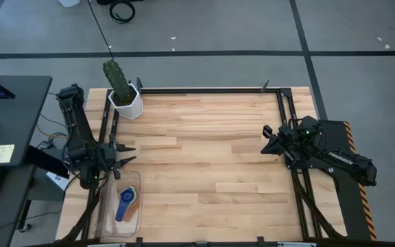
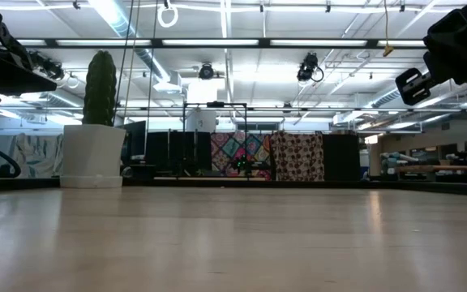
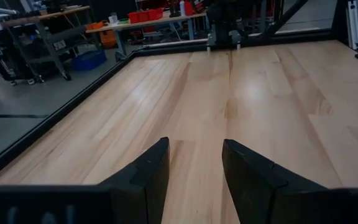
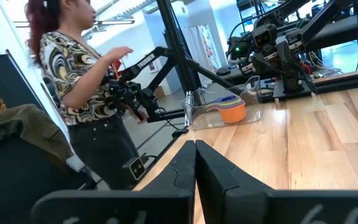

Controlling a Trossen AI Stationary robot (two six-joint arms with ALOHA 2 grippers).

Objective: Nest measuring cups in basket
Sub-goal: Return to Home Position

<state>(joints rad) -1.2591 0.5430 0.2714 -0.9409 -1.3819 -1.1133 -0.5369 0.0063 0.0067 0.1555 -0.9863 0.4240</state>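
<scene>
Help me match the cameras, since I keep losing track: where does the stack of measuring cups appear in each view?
High view: the stack of measuring cups lies near the bottom left corner, inside the basket.
Low view: not in it.
Left wrist view: not in it.
Right wrist view: far across the table, in the basket.
Shared landmark: the clear basket, close to the left arm.

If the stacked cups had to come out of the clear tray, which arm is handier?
Left. The left hand hangs beside the tray holding the cups; the right hand is across the table.
</scene>
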